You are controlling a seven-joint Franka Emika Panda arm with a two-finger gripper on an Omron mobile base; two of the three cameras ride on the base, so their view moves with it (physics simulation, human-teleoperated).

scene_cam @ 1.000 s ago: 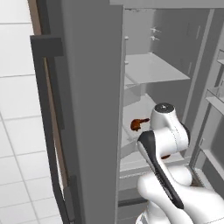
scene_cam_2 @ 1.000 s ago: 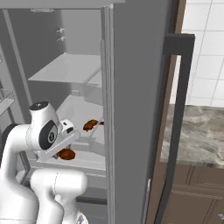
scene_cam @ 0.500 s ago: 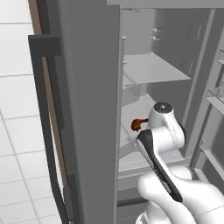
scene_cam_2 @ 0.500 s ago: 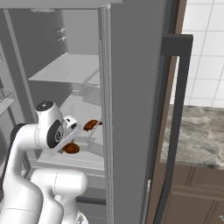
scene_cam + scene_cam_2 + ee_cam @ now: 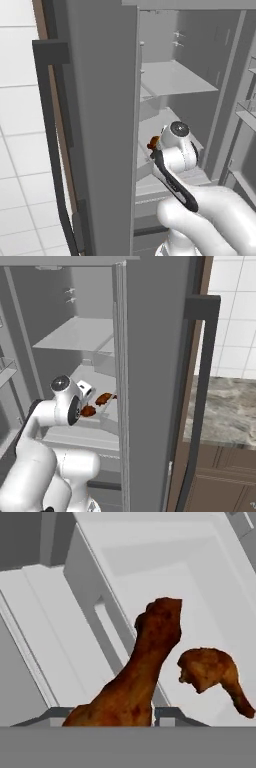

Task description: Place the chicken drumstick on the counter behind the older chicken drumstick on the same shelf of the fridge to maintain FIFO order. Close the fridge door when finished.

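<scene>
The jaws (image 5: 135, 724) are clamped on the new drumstick (image 5: 137, 677), a knobbly brown club shape, carried inside the fridge (image 5: 100, 100) over the smooth pale shelf (image 5: 165, 582). Just right lies the older drumstick (image 5: 212, 672). Released here, I judge it lands beside or in front, breaking FIFO order.

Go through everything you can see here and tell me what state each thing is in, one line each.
Tall dark grey fridge: doors open.
Pale grey flat fridge shelf: carries one drumstick.
Large brown chicken drumstick: held in the claw, inside the fridge over the shelf.
Smaller brown chicken drumstick: lying on the shelf, not held.
Claw: shut on the large drumstick.
Mottled grey-brown stone counter: bare where it shows.
</scene>
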